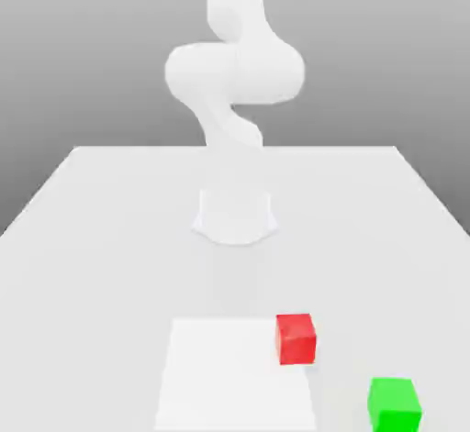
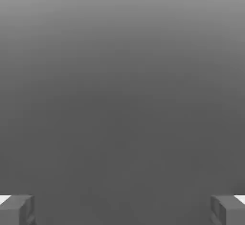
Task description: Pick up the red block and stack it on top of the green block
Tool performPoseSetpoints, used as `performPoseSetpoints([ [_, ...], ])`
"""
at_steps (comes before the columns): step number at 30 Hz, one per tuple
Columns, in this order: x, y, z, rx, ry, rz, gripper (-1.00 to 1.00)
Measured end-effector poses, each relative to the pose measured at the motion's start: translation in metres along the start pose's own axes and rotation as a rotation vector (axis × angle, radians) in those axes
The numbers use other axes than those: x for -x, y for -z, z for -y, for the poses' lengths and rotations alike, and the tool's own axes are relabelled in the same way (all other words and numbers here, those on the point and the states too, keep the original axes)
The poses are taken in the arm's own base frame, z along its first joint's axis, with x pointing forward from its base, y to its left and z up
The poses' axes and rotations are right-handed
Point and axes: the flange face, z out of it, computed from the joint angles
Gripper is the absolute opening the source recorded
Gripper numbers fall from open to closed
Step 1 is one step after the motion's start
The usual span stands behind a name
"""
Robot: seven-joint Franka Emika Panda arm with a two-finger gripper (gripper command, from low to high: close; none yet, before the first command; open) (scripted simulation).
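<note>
Red block [image 1: 296, 338] is seen resting on the table [image 1: 92, 238], at the right edge of a pale square patch [image 1: 229, 375]; green block [image 1: 395, 405] sits apart, nearer the exterior view's right, top left free for stacking; gripper [image 2: 122, 209] is spread wide, nothing between the fingers [image 2: 16, 208]; no grasp yet made, judged.

red block [image 1: 296, 338], green block [image 1: 395, 404], white table [image 1: 101, 238], white arm [image 1: 234, 72]
</note>
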Motion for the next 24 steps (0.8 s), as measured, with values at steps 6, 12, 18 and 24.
performPoseSetpoints([
  [6, 0.027, -0.109, -0.016, -0.006, 0.257, 0.202, 0.00],
  [12, 0.083, -0.204, -0.033, -0.011, 0.525, 0.381, 0.00],
  [18, 0.154, -0.276, -0.060, -0.013, 0.808, 0.541, 0.00],
  [24, 0.223, -0.323, -0.098, -0.009, 1.104, 0.680, 0.00],
])
